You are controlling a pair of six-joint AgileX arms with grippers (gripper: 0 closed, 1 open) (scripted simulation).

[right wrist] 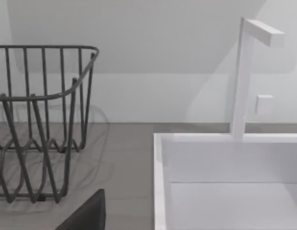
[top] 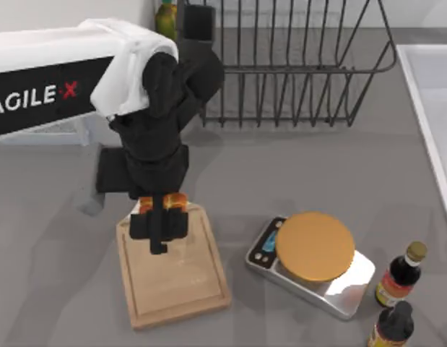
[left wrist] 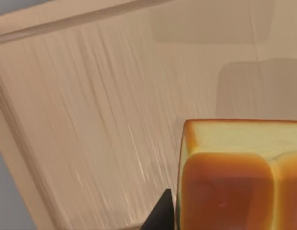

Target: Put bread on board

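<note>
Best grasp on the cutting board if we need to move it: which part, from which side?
Take the board by a long edge, end effector coming straight down and pinching its raised rim. It lies flat on the table, so only the edges offer purchase. Use the top view's right edge: the left end effector and bread crowd the far end.

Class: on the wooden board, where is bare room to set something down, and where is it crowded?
The board's near half, toward its lower edge, lies bare. Its far end is crowded: the left gripper holds the bread there. Grey table between rack and scale is free.
</note>
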